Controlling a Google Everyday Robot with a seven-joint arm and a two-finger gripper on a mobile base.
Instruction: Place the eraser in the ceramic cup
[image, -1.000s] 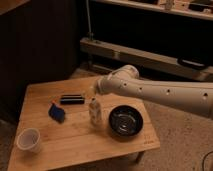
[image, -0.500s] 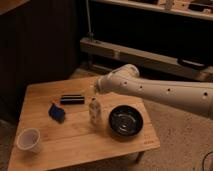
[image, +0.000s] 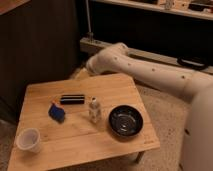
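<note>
The eraser (image: 72, 99) is a flat black bar lying on the wooden table (image: 100, 145), left of centre. The cup (image: 29, 140) is white and stands upright at the table's front left corner. My white arm (image: 150, 72) reaches in from the right, and its end hangs beyond the table's far edge. The gripper (image: 83, 73) is at that end, behind and to the right of the eraser, apart from it and holding nothing I can see.
A blue object (image: 57, 112) lies just in front of the eraser. A small clear bottle (image: 94, 110) stands mid-table. A black bowl (image: 125, 120) sits to its right. A dark cabinet and shelf rail stand behind the table.
The arm's end has drawn up and back from above the table's far edge near the bottle. The things on the table have not moved.
</note>
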